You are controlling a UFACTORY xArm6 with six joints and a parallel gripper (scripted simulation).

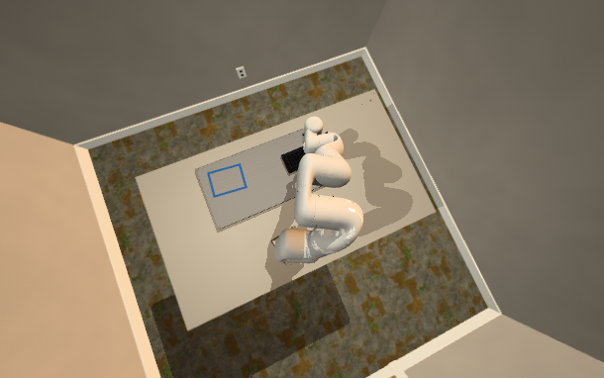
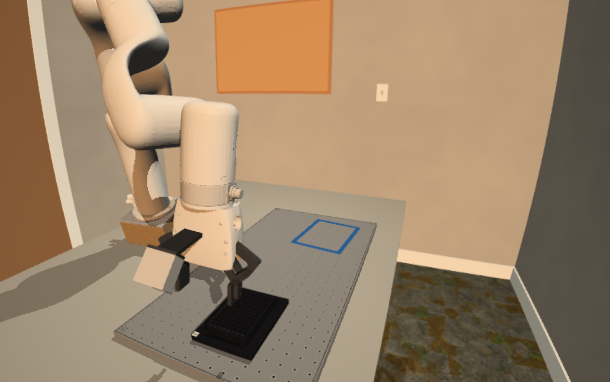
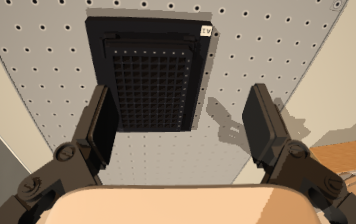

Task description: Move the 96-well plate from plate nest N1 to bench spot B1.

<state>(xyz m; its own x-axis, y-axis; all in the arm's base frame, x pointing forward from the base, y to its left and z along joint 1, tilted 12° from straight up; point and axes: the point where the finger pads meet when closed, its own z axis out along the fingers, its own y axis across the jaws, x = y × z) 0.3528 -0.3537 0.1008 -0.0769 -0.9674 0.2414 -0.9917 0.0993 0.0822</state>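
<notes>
The black 96-well plate (image 3: 150,85) sits flat in the black plate nest N1 (image 3: 100,35) on the grey perforated deck; it also shows in the exterior view (image 2: 242,320) and, partly hidden by the arm, from above (image 1: 292,159). My gripper (image 3: 180,100) (image 2: 210,287) is open wide and empty, pointing down just above the deck at one end of the plate. One finger is over the plate's corner, the other is off to the side over the bare deck. The blue taped outline B1 (image 2: 326,236) lies at the deck's other end (image 1: 227,180) with nothing in it.
A small white label (image 3: 205,30) marks a corner of the nest. The arm's base (image 1: 292,245) stands on the table beside the deck (image 2: 280,280). The wrist camera block (image 2: 157,270) hangs low next to the gripper. The table edge runs close along the deck.
</notes>
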